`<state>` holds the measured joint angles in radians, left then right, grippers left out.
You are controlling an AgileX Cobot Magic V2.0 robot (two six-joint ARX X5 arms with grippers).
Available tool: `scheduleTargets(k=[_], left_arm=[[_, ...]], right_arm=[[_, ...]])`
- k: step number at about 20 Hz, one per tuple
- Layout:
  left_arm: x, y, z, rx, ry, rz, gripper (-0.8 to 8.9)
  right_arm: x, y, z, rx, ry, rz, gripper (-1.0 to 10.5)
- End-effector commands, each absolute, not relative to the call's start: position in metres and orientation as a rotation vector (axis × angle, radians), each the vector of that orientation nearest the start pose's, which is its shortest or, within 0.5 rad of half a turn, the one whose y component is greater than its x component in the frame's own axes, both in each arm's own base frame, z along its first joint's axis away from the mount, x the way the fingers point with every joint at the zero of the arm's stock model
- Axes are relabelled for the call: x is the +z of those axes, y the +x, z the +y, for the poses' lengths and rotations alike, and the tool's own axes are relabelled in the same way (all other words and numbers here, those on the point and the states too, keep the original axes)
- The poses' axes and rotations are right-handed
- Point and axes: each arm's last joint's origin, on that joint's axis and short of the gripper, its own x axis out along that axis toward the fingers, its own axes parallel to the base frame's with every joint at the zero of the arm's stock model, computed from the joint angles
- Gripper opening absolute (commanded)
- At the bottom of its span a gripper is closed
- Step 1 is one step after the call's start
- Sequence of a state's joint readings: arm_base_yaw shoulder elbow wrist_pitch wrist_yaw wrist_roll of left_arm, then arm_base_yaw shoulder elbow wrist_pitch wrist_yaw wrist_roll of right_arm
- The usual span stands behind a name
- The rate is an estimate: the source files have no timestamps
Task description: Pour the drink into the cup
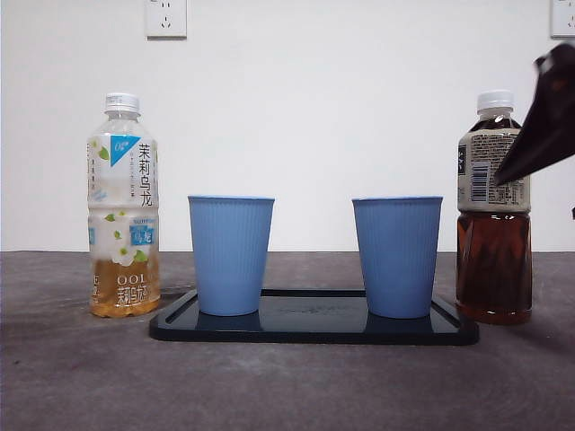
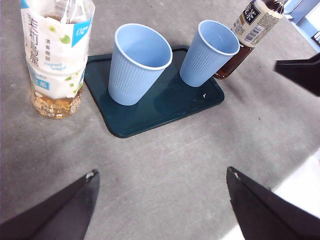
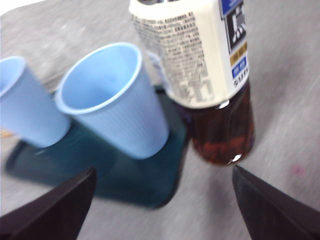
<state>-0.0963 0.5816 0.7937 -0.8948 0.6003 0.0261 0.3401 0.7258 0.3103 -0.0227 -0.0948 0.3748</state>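
Two blue ribbed cups, one on the left and one on the right, stand empty on a dark tray. A dark tea bottle with a white cap stands upright just right of the tray. My right gripper is open, close to this bottle and the right cup, holding nothing. In the front view it shows as a dark shape over the bottle's label. My left gripper is open and held back over the table, well short of the tray.
A jasmine tea bottle with a white cap stands left of the tray, with only a little pale liquid in its base. The grey table runs to a white wall with sockets. The table's edge shows at the corner in the left wrist view.
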Motion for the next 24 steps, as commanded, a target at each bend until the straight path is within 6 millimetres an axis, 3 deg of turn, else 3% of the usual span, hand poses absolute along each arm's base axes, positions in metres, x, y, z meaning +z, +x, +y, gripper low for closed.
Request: scheduleTargets(k=[1, 12, 24], left_arm=[[0.306, 0.096, -0.026, -0.687, -0.134, 0.641, 4.11], [0.307, 0.096, -0.026, -0.687, -0.134, 0.640, 4.11], [0.307, 0.096, -0.026, -0.687, -0.134, 0.640, 4.10]], right_arm=[[0.190, 0.155, 0.061, 0.279, 0.256, 0.498, 4.3], [0.169, 0.196, 0.075, 0.209, 0.145, 0.386, 4.3], [0.145, 0.223, 0.074, 0.136, 0.151, 0.302, 4.3]])
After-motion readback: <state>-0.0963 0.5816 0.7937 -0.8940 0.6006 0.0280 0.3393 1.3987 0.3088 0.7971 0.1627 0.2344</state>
